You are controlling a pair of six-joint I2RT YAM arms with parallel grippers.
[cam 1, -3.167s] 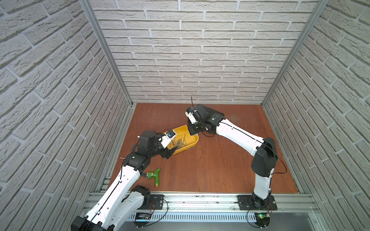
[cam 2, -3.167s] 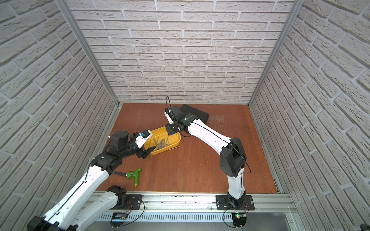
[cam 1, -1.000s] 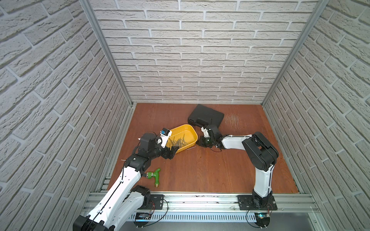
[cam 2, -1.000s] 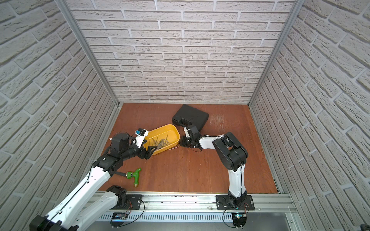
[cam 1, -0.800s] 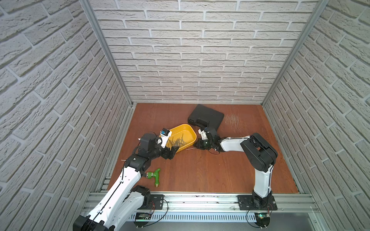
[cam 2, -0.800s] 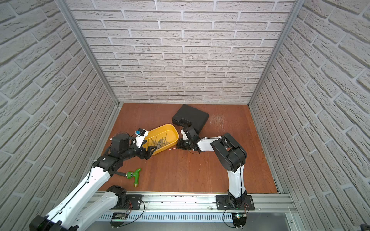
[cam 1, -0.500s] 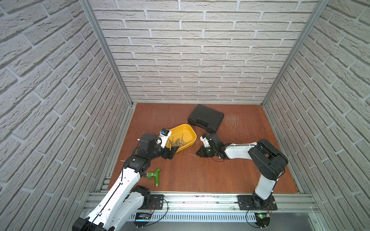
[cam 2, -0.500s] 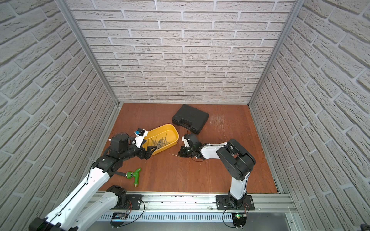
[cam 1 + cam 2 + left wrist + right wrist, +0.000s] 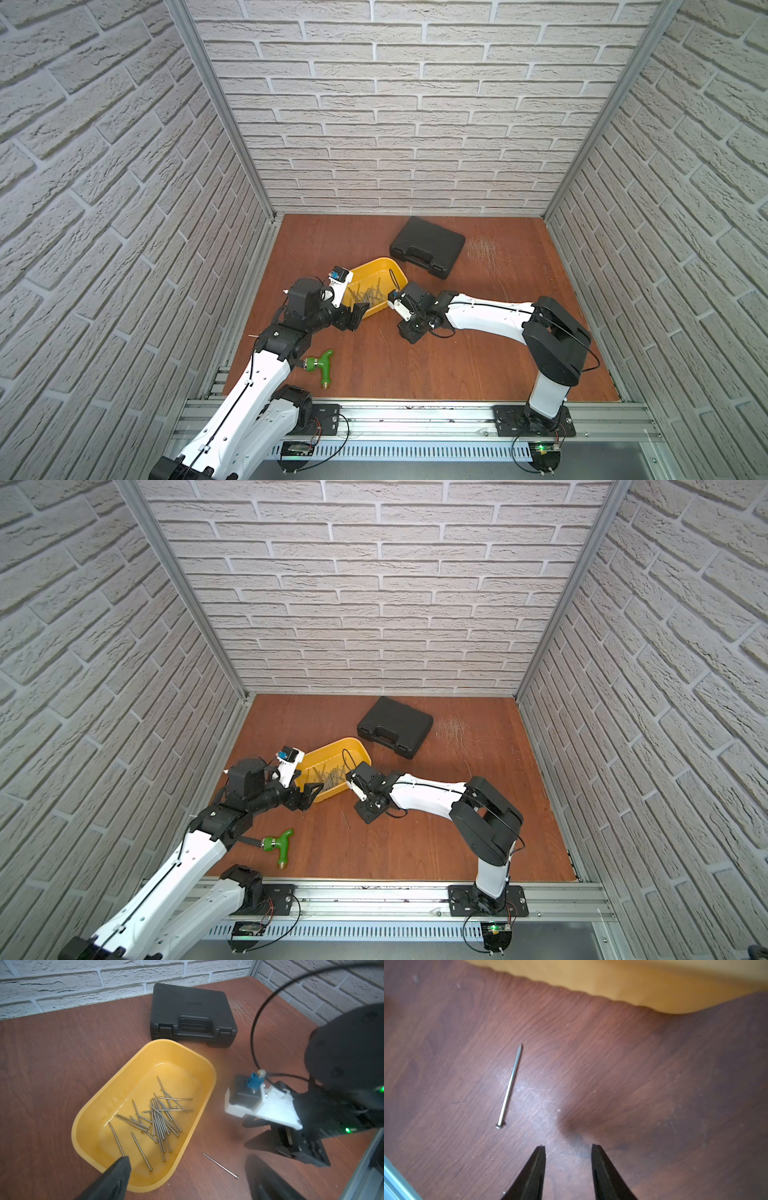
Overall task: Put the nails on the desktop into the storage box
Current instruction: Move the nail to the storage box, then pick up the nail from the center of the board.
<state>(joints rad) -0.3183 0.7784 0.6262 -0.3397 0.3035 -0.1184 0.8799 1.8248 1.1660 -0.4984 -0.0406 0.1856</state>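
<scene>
The yellow storage box (image 9: 376, 261) (image 9: 332, 741) (image 9: 166, 1059) sits left of centre on the desktop (image 9: 457, 365), with several nails (image 9: 368, 293) (image 9: 158, 1118) piled inside. One loose nail (image 9: 383, 337) (image 9: 345, 818) (image 9: 220, 1165) (image 9: 509, 1086) lies flat on the wood just in front of the box. My left gripper (image 9: 355, 318) (image 9: 186, 1159) is open. One of its fingers is over the box's near corner and the other is over the wood. My right gripper (image 9: 409, 332) (image 9: 568, 1147) hangs low over bare wood just right of the loose nail, open and holding nothing.
A closed black case (image 9: 428, 245) (image 9: 191, 1014) lies behind the box. A green-handled tool (image 9: 322, 365) rests near the front left, beside the left arm. Pale scratches (image 9: 482, 251) mark the back right of the board. Brick-patterned walls enclose three sides.
The right gripper has swung from beside the box toward the front, dropped low and opened from shut. The loose nail now lies farther from the box. The left arm has stayed put.
</scene>
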